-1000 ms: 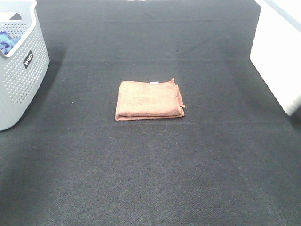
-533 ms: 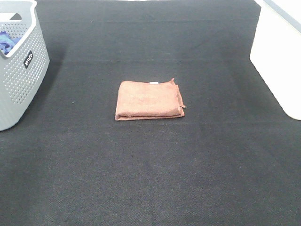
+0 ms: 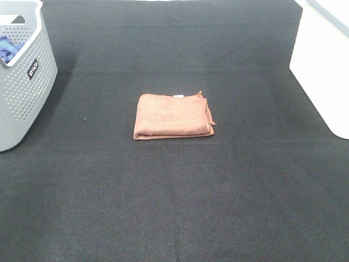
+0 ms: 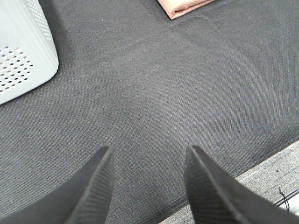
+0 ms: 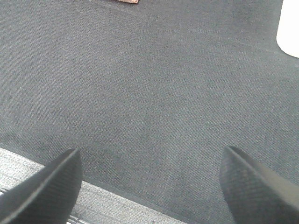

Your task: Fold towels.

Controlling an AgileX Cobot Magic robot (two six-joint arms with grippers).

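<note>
A reddish-brown towel [image 3: 173, 115] lies folded into a neat rectangle at the middle of the black mat [image 3: 174, 191], a small white tag on its far edge. Neither arm shows in the high view. In the left wrist view my left gripper [image 4: 147, 156] is open over bare mat near the mat's front edge, with a corner of the towel [image 4: 184, 5] far ahead of it. My right gripper [image 5: 152, 158] stands wide open above the mat's front edge, nothing between its fingers, and a sliver of the towel [image 5: 127, 1] shows far ahead.
A grey perforated laundry basket [image 3: 24, 87] with a blue cloth [image 3: 6, 48] inside stands at the far left, also seen as the basket [image 4: 23, 51] in the left wrist view. A white bin [image 3: 324, 71] stands at the far right.
</note>
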